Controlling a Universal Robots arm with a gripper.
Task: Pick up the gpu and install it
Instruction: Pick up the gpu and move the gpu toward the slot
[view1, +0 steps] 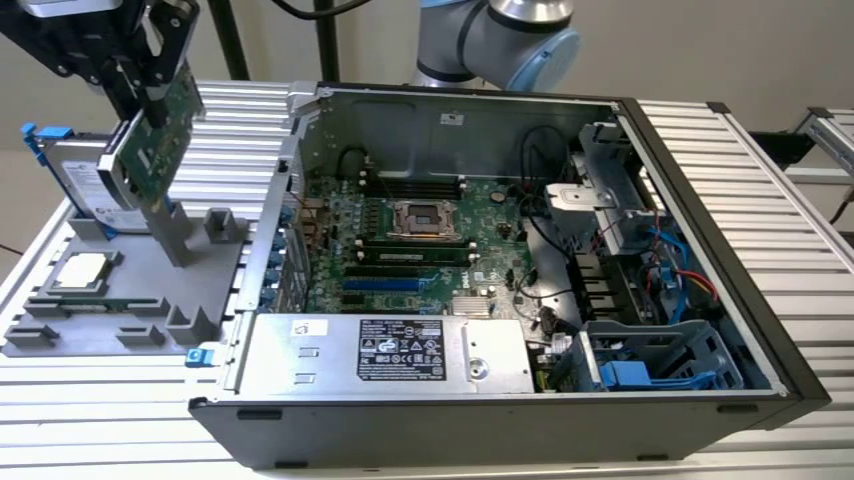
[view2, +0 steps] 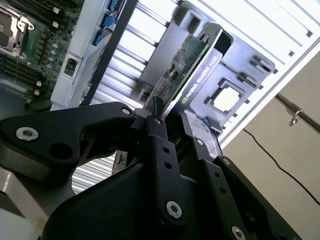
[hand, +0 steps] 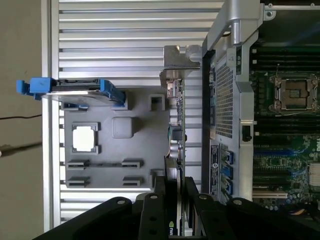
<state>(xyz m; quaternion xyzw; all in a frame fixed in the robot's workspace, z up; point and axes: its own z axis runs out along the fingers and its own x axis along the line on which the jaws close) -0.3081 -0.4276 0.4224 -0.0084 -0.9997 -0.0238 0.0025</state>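
The gpu is a thin card with a green board face and a silver bracket at its far end. It hangs tilted over the grey holder tray, at the exterior view's left of the open computer case. My gripper is shut on the card's upper edge. In both wrist views the black fingers clamp the gpu from both faces. In the first wrist view the gpu shows edge-on, held by the gripper, between the tray and the case wall.
A silver hard drive with blue rails stands in the tray behind the card, and a processor chip lies flat in it. The motherboard has a blue slot. A power supply fills the case's near side.
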